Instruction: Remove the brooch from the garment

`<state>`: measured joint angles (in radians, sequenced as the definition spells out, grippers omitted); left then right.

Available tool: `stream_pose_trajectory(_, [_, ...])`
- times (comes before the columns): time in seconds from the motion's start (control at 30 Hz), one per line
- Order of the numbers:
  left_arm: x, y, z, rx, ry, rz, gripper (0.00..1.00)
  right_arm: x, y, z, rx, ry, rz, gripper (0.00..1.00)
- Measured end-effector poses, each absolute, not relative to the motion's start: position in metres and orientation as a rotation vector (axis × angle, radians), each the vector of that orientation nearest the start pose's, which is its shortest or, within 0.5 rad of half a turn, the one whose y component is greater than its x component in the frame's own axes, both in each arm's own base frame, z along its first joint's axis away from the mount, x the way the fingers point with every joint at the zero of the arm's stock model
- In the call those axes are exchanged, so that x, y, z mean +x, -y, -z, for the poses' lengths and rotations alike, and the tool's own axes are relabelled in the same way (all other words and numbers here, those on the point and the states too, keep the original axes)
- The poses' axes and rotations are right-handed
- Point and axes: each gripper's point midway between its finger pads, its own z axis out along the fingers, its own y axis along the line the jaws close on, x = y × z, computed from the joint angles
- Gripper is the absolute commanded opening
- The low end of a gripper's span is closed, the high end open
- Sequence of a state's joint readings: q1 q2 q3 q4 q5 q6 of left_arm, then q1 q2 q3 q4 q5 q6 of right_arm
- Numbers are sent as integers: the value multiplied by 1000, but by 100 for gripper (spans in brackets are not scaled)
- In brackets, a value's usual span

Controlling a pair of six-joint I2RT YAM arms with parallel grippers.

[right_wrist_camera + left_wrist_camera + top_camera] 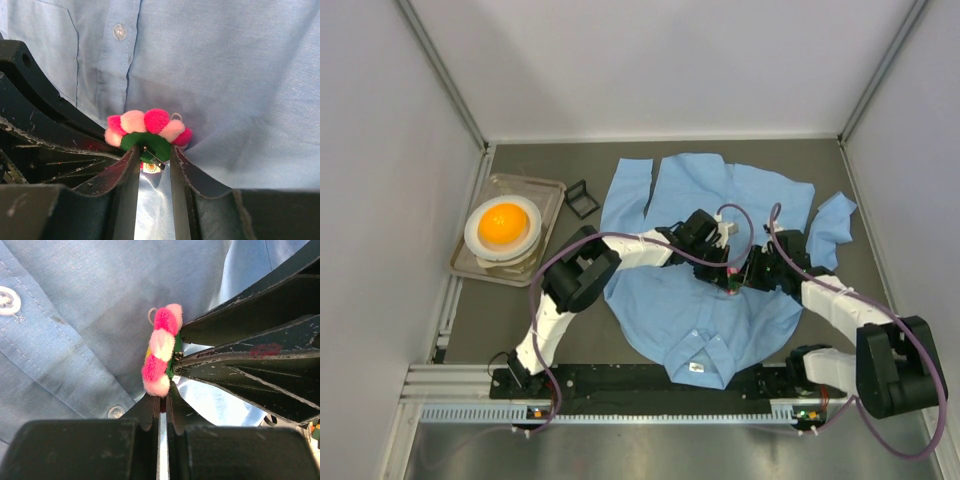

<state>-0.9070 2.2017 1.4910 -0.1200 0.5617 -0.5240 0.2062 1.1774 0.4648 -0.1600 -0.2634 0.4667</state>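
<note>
The brooch (161,352) has pink and pale pink fluffy petals and a green back (150,142). It stands up off the light blue shirt (665,295), on the front near a button (119,31). My left gripper (163,399) is almost fully shut, its tips pinching the brooch's lower edge. My right gripper (153,152) is closed on the green back from both sides, and its fingers (240,342) come in from the right in the left wrist view. In the top view both grippers meet over the shirt's middle (735,272) and partly hide the brooch.
A clear tray (552,190) at the left holds a white plate with an orange bowl (503,225). A small black frame (582,198) lies beside the shirt's upper left. Grey walls enclose the table on three sides. The shirt's sleeve (832,225) spreads at the right.
</note>
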Motion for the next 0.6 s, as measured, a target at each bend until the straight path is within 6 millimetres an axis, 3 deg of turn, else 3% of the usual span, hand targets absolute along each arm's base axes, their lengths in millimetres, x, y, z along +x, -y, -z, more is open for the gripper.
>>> stream_pose_trajectory(0.47, [231, 477, -33, 776, -2591, 1296, 0, 249, -117, -35, 219, -2479, -625, 3])
stream_pose_trajectory(0.53, [231, 478, -32, 772, -2600, 1303, 0, 249, -117, -35, 219, -2479, -625, 7])
stream_pose_trajectory(0.6, [231, 478, -33, 768, -2607, 1308, 0, 249, -116, -35, 219, -2478, -624, 19])
